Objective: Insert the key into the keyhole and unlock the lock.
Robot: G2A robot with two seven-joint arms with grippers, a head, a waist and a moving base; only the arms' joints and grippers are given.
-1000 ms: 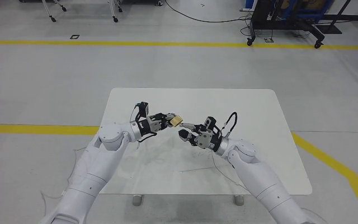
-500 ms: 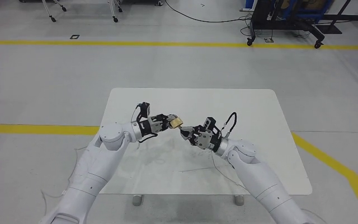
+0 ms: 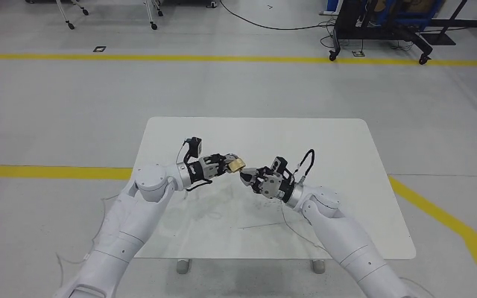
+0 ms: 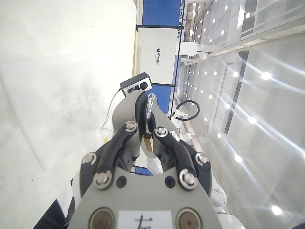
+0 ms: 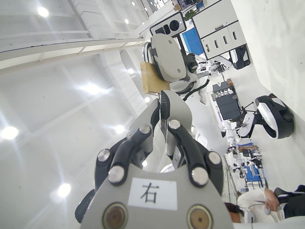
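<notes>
Brass lock held above table, claws nearly tip to tip.
Clenched on its shackle, left claw; pinched shut just beside it, right claw; key between pads too hidden to tell.

A big robot lab or test hall is shown. The pale floor is marked with yellow lines, and a white table is placed on it as a work station. A wheeled rack is seen behind. A high ceiling with rows of lamps, blue and white panels, cabinets and other robots on wheeled bases are seen around.
</notes>
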